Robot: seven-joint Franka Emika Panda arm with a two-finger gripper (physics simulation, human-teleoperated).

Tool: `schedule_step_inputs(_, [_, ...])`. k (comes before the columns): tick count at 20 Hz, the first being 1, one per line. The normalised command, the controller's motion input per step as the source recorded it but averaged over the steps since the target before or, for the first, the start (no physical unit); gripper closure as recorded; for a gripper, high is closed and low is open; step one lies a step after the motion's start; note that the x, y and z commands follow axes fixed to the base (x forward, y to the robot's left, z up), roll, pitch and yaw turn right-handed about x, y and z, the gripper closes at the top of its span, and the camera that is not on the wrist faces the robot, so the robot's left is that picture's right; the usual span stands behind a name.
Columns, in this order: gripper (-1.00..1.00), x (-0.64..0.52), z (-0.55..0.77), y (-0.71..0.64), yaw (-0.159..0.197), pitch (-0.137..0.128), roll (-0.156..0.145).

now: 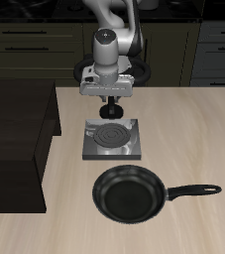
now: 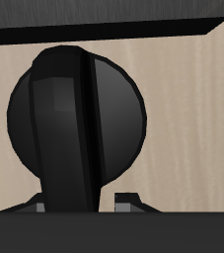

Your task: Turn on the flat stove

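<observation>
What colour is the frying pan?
The frying pan is black, handle too; the exterior view shows it best.

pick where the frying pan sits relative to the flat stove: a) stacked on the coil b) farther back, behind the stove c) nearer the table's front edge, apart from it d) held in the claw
c: the frying pan lies on the table nearer the front edge than the flat stove, with bare wood between them, while the claw hangs over the stove's back edge.
</observation>
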Motion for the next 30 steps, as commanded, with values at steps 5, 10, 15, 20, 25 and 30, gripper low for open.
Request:
schedule_step_inputs(5, [1.0, 0.01, 0.1, -0.13, 0.017, -0.023, -0.01])
schedule_step_inputs(10, [1.0, 0.04, 0.08, -0.15, 0.018, -0.02, -0.015])
schedule_step_inputs(15, [1.0, 0.03, 0.09, -0.13, 0.02, -0.021, -0.016])
schedule_step_inputs(20, [1.0, 0.09, 0.13, -0.26, 0.036, -0.024, -0.041])
schedule_step_inputs(25, [1.0, 0.08, 0.19, -0.19, 0.029, -0.03, -0.032])
schedule_step_inputs(30, [1.0, 0.14, 0.31, -0.27, 0.035, -0.037, -0.05])
